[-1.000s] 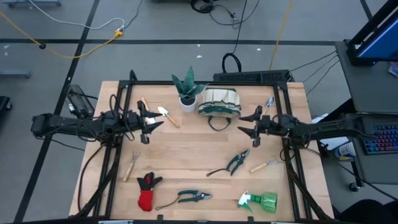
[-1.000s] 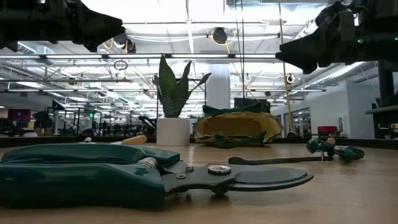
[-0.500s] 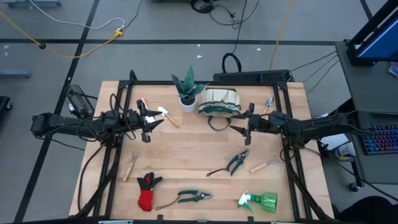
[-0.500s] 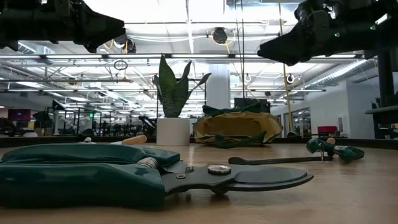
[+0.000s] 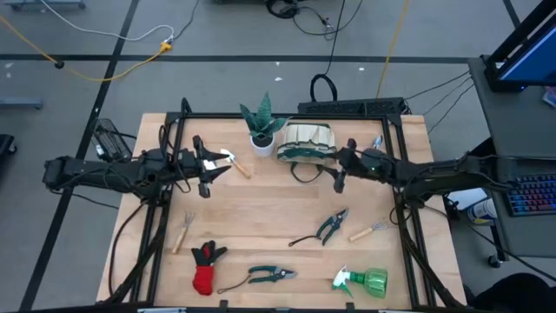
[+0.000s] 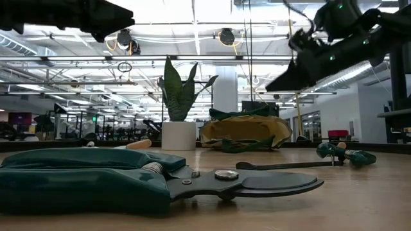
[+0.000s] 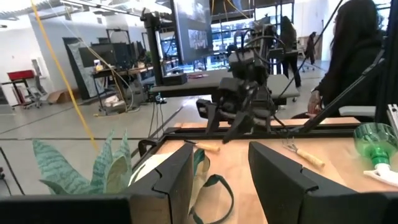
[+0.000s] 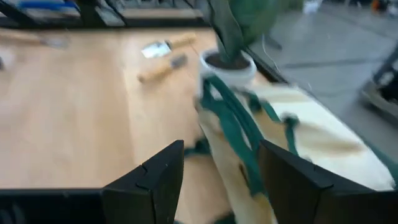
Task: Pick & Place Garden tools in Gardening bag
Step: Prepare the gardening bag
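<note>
The beige gardening bag with green trim rests on its base at the table's far middle. It also shows in the right wrist view. Garden tools lie flat on the table: a trowel, a small rake, a red-black glove, green pruning shears, a second pair of shears, a fork and a green spray bottle. My left gripper is open above the table beside the trowel. My right gripper is open, tipped down, just right of the bag.
A spiky plant in a white pot stands just left of the bag. A small blue-bladed tool lies at the far right. A black frame runs round the table. Bare wood lies between the arms. A person shows beyond the table.
My right gripper has gone toward the table's left, up to the bag, and has tipped its fingers downward. My left gripper has risen a little. No tool has moved.
</note>
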Robot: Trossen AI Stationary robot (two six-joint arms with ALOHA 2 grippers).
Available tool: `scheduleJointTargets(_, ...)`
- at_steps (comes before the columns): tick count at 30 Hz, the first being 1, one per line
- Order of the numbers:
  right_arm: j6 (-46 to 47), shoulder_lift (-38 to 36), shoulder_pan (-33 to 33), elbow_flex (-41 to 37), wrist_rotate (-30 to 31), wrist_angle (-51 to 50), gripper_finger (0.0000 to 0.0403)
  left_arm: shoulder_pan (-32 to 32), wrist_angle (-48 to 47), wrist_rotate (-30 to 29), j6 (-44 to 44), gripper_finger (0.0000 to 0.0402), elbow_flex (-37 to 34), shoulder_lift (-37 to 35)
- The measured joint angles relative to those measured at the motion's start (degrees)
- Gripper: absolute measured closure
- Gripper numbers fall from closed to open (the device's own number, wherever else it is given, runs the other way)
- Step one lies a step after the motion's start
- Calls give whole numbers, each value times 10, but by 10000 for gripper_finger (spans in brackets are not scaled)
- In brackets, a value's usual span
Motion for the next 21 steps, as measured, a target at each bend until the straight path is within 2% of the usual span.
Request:
scheduleJointTargets(14, -84, 58, -60, 0, -1, -22, 209, 1, 1, -13, 18, 241, 4, 34)
scheduleJointTargets(18, -87, 76, -71, 0, 29, -23, 209, 1, 1, -16, 23, 240, 4, 34)
scheduleJointTargets(21, -93, 88, -80, 0, 27, -23, 209, 1, 1, -16, 23, 241, 4, 34)
